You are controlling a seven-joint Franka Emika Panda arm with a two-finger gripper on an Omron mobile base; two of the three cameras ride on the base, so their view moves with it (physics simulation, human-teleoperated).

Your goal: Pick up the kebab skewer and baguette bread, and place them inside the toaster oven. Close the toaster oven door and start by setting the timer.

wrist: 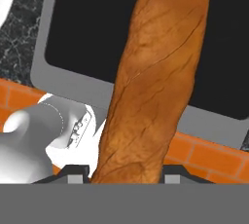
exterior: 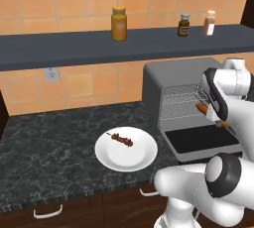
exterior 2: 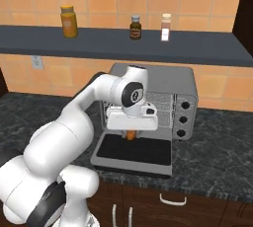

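The gripper (wrist: 124, 172) is clamping the baguette bread (wrist: 155, 77) around its middle above the toaster oven door (exterior: 202, 140). The stiff, light loaf is likely steady in a mid-length grip

Left base view: behind the arm, to its left, looking forward and down at mid range; takes in the surface (exterior: 44, 147), plate (exterior: 141, 157), toaster oven (exterior: 168, 81) and shelf (exterior: 74, 48). Right base view: behind-right, same tilt and range, facing the oven front square-on. Shared by both: oven, open door (exterior 2: 133, 153), shelf, tiled wall. Hand view: on the hand, looking along the gripper (wrist: 126, 172), very close to the baguette (wrist: 155, 72), the door behind it.
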